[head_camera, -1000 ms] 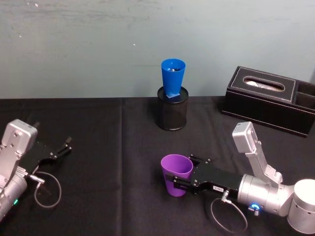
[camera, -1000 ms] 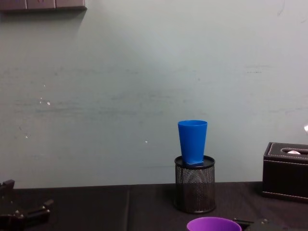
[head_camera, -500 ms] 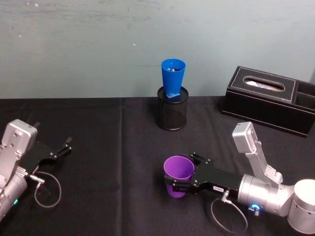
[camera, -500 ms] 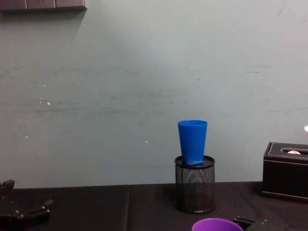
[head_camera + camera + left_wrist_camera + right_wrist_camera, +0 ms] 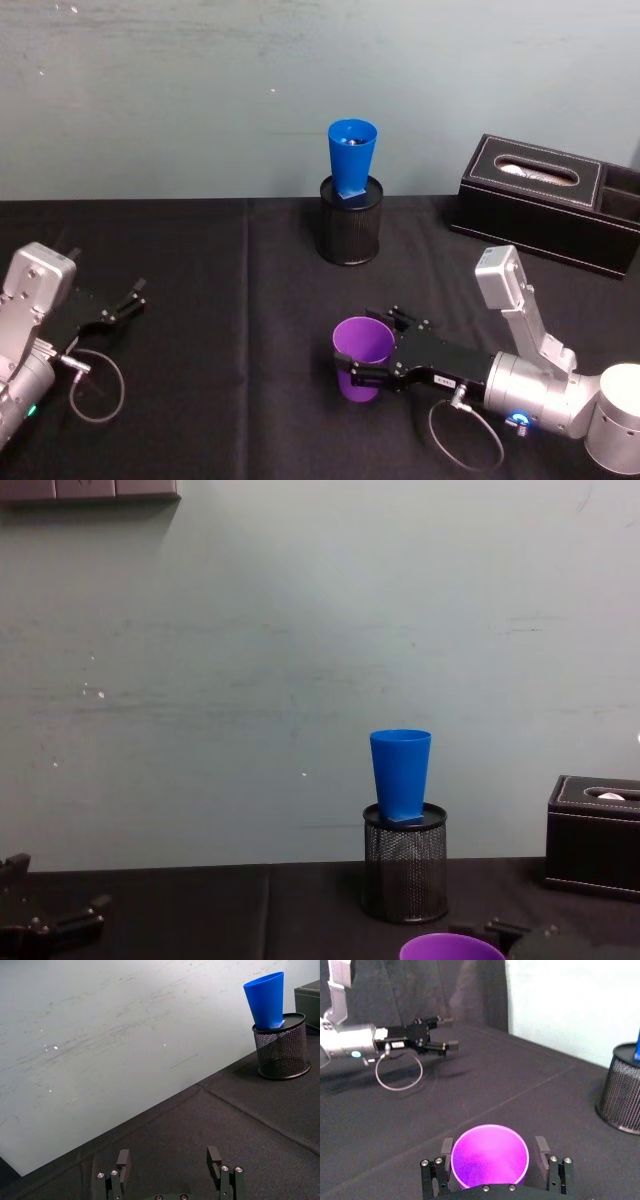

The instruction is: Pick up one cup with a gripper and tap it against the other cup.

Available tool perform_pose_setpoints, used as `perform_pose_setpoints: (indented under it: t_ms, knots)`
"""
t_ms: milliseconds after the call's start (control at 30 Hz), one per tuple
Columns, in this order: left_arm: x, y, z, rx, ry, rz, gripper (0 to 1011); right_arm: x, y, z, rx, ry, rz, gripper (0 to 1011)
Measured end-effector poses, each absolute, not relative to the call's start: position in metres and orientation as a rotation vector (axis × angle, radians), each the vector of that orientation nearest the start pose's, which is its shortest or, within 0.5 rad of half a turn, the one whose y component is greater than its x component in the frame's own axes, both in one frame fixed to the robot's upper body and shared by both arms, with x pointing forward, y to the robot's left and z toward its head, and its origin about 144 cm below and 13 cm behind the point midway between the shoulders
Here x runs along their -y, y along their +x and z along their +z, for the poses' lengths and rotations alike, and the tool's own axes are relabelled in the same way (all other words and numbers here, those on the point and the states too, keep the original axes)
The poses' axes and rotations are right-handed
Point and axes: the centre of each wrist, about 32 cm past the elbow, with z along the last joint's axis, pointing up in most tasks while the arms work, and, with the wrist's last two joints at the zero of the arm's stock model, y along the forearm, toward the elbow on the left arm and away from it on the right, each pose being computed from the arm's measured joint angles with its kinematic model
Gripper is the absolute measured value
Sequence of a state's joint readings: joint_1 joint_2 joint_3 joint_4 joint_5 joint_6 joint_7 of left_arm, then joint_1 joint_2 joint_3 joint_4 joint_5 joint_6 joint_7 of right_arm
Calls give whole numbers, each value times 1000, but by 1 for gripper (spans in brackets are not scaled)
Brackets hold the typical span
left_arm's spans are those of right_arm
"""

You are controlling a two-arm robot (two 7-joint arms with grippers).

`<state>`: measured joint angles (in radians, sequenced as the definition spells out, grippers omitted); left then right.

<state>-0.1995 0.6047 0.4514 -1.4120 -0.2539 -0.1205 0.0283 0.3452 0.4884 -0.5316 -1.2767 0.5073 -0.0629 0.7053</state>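
head view: purple cup upright between the right gripper's open fingers

head view shows the purple cup (image 5: pixel 362 357) standing upright, mouth up and narrow base down, its long axis vertical, on the black tablecloth (image 5: pixel 200 300) near the front middle. the right gripper (image 5: pixel 372 362) reaches in from the right with its fingers open, one on each side of the cup. compared with a second ago the cup sits a little farther right and no longer leans.

right wrist view looks straight into the cup's open mouth, which the chest view cuts to a sliver of rim at its lower edge. the blue cup (image 5: pixel 351 155) stands upright on the black mesh pen holder (image 5: pixel 350 234) at the back, well apart from the purple one. a black tissue box (image 5: pixel 545 200) sits at the back right.

the left gripper (image 5: pixel 120 305) rests at the left, fingers spread and holding nothing.
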Motion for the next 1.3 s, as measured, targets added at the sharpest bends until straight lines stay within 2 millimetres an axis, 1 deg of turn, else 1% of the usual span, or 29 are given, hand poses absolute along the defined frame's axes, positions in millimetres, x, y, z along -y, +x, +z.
perform_pose_setpoints:
  t_ms: [400,533,600,667,867,900,933,967,1100,1300]
  knots:
    - [-310,489,1140,285,304,1248,1000,275,522,1149,14,-2,-588,1003]
    - [-310,489,1140,285,304,1248,1000,277,518,1155,46,45,-673,1002]
    - [-310,489,1140,285,304,1248,1000,276,513,1159,70,56,-784,1003]
    - [-310,489,1140,285,304,1248,1000,275,512,1160,72,54,-816,1003]
    - [-310,489,1140,285,304,1248,1000,266,504,1158,46,-16,-1110,1003]
    - [-310,489,1140,285,304,1248,1000,266,504,1158,46,-16,-1110,1003]
    - [-310,489,1140,285,304,1248,1000,262,503,1156,34,-48,-1196,1003]
    - [-310,489,1140,285,304,1248,1000,262,503,1156,34,-48,-1196,1003]
    - [-310,489,1140,285,305,1248,1000,256,503,1150,36,-98,-1299,1003]
    - [-310,489,1140,285,304,1248,1000,257,503,1150,35,-95,-1288,1003]
